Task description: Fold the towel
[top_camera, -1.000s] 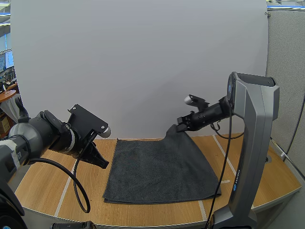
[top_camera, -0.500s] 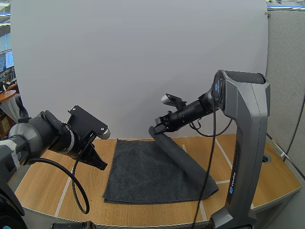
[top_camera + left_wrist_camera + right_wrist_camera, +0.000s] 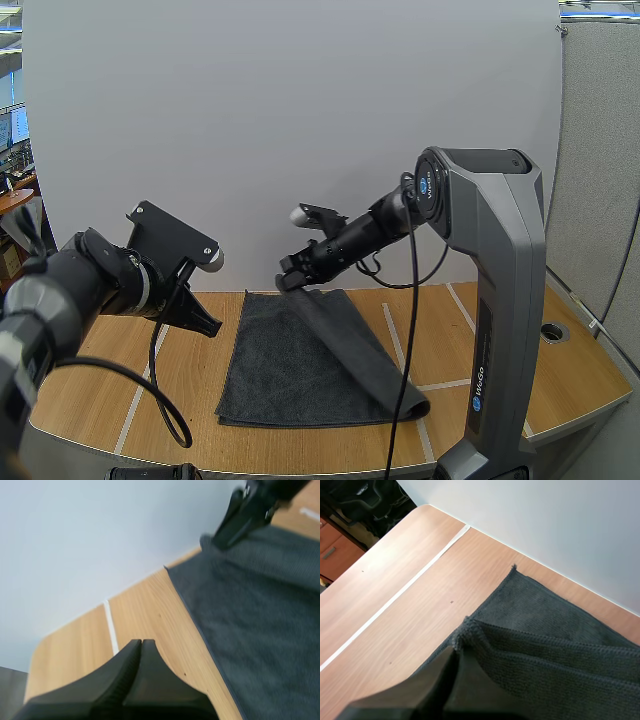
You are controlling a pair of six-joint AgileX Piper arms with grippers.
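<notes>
A dark grey towel (image 3: 285, 375) lies on the wooden table (image 3: 110, 385), and part of it is off the surface. The right gripper (image 3: 289, 282) has its two black fingers pinched tight on a corner of the cloth, holding that corner up above the towel's far edge, closer to the far left corner than to the right. From the pinched corner a doubled flap slopes down across the towel to a rounded fold at the near right, where it meets the table; the left part of the towel lies flat, its left edge and near edge straight on the wood. In the right wrist view the gripper's own fingertips (image 3: 451, 666) grip a bunched ridge of the terry cloth, with a lower layer of the towel spread beneath it and the far left corner of that layer pointing toward the pale wall behind the table. The left gripper (image 3: 214, 327) hangs above the bare wood to the left of the towel, well apart from the cloth, with its fingers pressed together into one dark wedge and nothing between them. In the left wrist view that wedge points over the table toward the towel's left edge, and the right gripper is over the far corner of the cloth. A white tape line (image 3: 392, 335) runs across the table to the right of the fold, and another (image 3: 137, 405) crosses the wood on the left.
</notes>
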